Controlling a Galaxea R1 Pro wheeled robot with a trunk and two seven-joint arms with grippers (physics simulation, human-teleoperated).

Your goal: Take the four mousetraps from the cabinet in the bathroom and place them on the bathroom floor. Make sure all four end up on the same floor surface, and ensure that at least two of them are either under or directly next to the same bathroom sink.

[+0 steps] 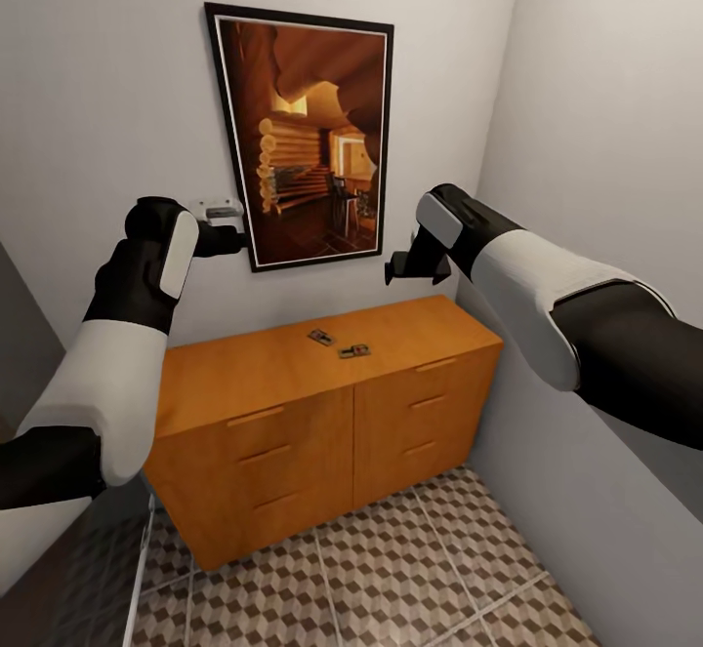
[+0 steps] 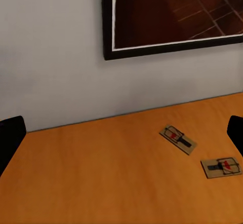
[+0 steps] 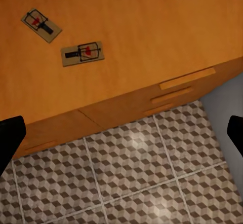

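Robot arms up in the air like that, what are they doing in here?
The robot faces an orange cabinet under a big picture. Two mousetraps lie on its top, one nearer the wall and one nearer the front edge. Both arms are raised above it, the left claw and the right claw holding nothing. Both traps wait to be moved down to the patterned floor.

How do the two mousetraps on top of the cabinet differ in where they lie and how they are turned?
The rear mousetrap lies nearer the wall and the framed picture; the front mousetrap lies nearer the cabinet's drawer edge. The rear mousetrap is angled diagonally to that edge, while the front mousetrap runs roughly along it. Both are small flat boards with wire parts and a red mark, lying flat, close together but apart, neither held.
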